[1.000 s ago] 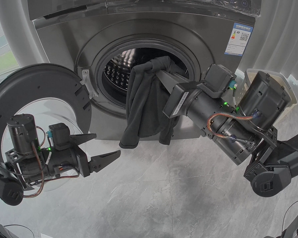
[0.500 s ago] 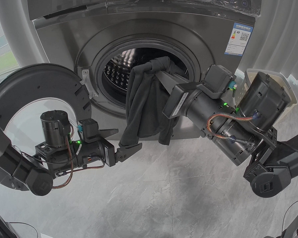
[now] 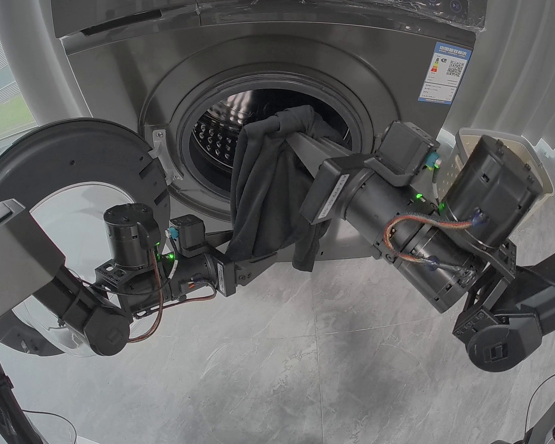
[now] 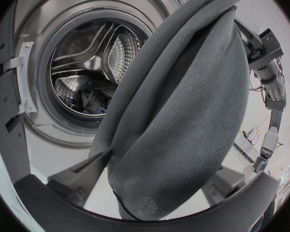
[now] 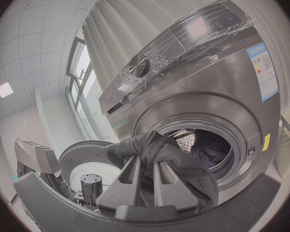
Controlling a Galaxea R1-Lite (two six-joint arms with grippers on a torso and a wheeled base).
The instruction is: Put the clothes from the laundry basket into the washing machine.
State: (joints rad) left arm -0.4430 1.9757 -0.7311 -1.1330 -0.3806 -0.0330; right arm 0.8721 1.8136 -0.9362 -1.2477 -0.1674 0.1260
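At left, the round door [image 3: 74,155] of the washing machine [image 3: 259,57] stands swung open. My left arm lies low and level near the floor, its pincer [image 3: 248,253] spread to either side of the bottom end of the dark grey garment [image 3: 268,192]. The garment hangs with its long axis upright across the drum mouth, its top end pinched in my right pincer [image 3: 293,135], whose arm slants up from the right. The laundry basket [image 3: 536,155] stands at far right.

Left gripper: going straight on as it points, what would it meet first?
The left gripper would meet the dark garment, its hanging end already between the open fingers; behind, probably the washing machine front.
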